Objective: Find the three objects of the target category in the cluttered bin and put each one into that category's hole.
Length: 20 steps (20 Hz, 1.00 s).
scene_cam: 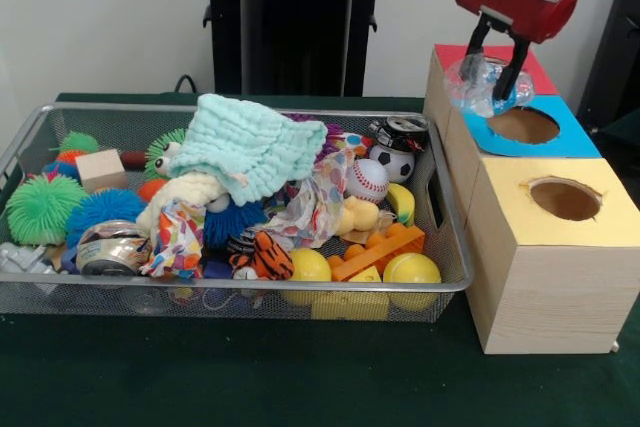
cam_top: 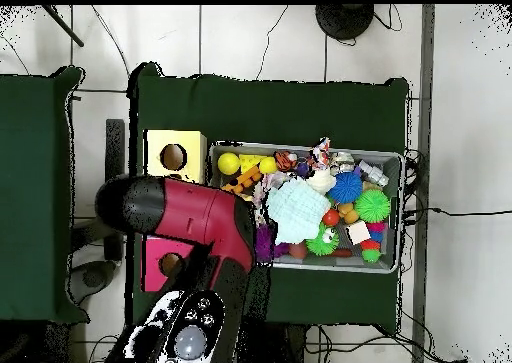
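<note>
— Jaws of the gripper (scene_cam: 503, 75) stand a little apart, one black finger on each side of a crumpled clear plastic wrapper (scene_cam: 482, 84). They seem to close on it, so I judge the wrapper is held.

— Where is it held?

— Above the far-left edge of the blue-topped hole (scene_cam: 523, 125), near the border with the red top (scene_cam: 530, 65). The wrapper is not yet centred over the opening. In the overhead view the arm covers this box, so I cannot check it from there.

— How to do this step well?

— I think the wrapper should go a little toward the middle of the hole before the fingers release it, and it should stay bunched up so that it does not catch on the card rim. The yellow-topped hole (scene_cam: 565, 198) is just beside, so the move must be small.

— And the cans?

— One lies on its side at the front left of the wire bin (scene_cam: 300, 292), a printed can (scene_cam: 112, 248) beside the blue puff ball (scene_cam: 100, 209). Another dark can (scene_cam: 400, 132) stands at the far right corner, near the small soccer ball (scene_cam: 392, 163). A pale green cloth (scene_cam: 250, 152) covers much of the middle, so it may hide other things.
</note>
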{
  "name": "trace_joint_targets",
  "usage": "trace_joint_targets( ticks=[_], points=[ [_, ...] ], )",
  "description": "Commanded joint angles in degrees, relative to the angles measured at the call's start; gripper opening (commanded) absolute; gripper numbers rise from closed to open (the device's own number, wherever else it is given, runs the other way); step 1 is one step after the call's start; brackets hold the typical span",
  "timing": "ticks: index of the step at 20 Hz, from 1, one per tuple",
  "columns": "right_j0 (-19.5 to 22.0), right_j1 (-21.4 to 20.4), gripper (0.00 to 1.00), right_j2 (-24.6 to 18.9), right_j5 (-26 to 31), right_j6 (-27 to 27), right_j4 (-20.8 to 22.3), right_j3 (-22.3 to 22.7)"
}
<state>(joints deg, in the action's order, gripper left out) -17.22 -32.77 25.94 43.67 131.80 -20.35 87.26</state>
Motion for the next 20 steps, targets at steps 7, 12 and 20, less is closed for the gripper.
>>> trace_joint_targets(
  ticks=[7, 12, 20],
  points=[
    [4.1, -1.2, 0.0, -11.5, -8.7, 6.1, -3.6, 13.3],
    [5.6, -1.6, 0.0, -13.9, -7.1, 5.9, -4.1, 12.9],
    [3.4, -0.4, 0.0, -13.2, -3.6, 10.6, -4.8, 9.6]
  ],
)
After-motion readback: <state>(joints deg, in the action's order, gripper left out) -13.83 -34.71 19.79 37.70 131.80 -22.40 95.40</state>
